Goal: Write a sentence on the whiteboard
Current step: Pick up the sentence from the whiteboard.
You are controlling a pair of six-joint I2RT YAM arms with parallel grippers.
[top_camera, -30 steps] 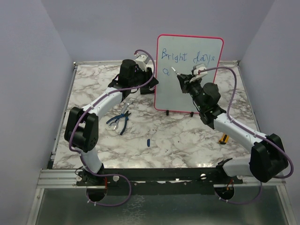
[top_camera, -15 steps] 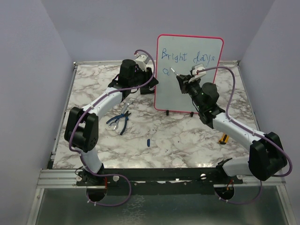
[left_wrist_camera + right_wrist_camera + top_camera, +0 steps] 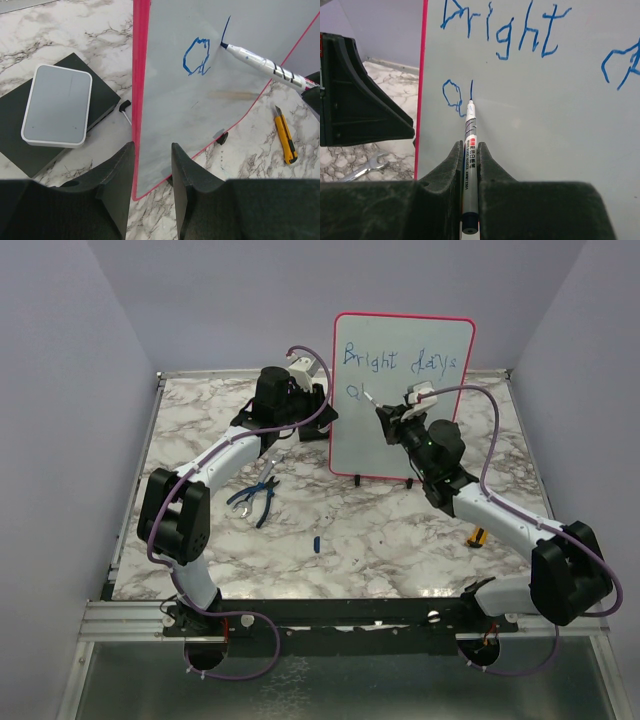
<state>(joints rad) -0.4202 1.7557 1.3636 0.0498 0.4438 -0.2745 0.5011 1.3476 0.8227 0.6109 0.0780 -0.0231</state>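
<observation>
A fresh upright stroke (image 3: 471,91) has appeared beside the "a", so the sentence (image 3: 506,40) is growing on the whiteboard (image 3: 405,435), upright between the arms. The right gripper (image 3: 469,150) clamps the marker (image 3: 469,132), and the left gripper (image 3: 152,155) is part open beside the board's red edge.

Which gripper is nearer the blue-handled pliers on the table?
Left. The left gripper is beside the whiteboard's left edge, behind and right of the pliers; the right gripper holds a marker at the board's face, farther right.
</observation>
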